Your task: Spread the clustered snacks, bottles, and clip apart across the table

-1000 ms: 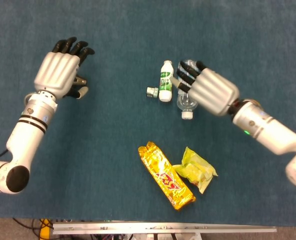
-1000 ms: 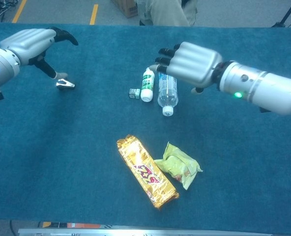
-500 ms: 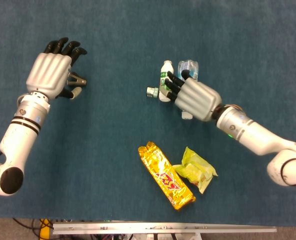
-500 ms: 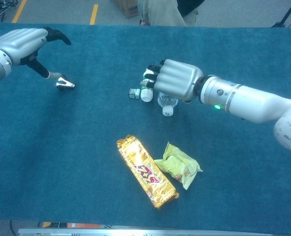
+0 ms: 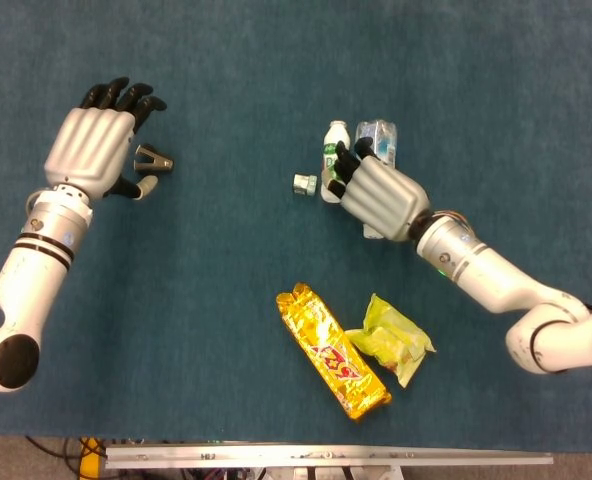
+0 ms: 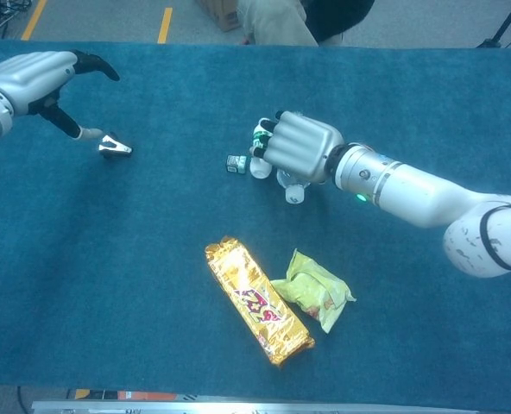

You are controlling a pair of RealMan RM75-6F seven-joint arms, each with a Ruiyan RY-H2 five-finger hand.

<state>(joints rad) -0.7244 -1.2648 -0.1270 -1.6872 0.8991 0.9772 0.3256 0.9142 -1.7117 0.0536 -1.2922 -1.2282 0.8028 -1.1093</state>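
Observation:
My right hand lies on top of two lying bottles, its fingers curled over the white green-label bottle. Its palm covers the clear water bottle, whose cap pokes out below. The frames do not show whether it grips either one. A small green-and-white box lies just left of them. My left hand hovers at the far left with fingers apart and nothing in it. The metal clip lies on the table just beside it, apart from the thumb. A gold snack pack touches a yellow-green snack bag near the front.
Blue cloth covers the whole table. A metal rail runs along the front edge. Beyond the far edge is a floor with yellow lines and a person's legs.
My right hand has moved left and down from above the bottles until it lies on them. My left hand has drawn a little left, away from the clip, which stays on the table.

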